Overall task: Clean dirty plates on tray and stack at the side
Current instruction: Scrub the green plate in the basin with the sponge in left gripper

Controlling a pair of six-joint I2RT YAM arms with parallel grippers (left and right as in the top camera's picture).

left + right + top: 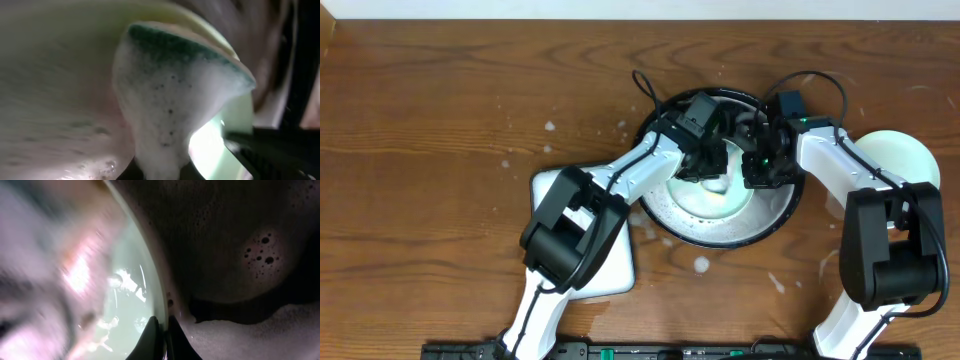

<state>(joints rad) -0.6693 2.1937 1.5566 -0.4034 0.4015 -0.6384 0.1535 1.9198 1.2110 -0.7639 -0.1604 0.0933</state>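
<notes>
Left gripper: jaws drawn narrow and clenched on the lower end of a foamy sponge. The sponge's face is pressed against a pale plate. Right gripper: jaws almost closed, pinching that plate's thin rim between my fingertips. The plate sits inside the black tray, with foam just beside its edge. A second plate lies on the table right of the tray, partly under my right arm.
</notes>
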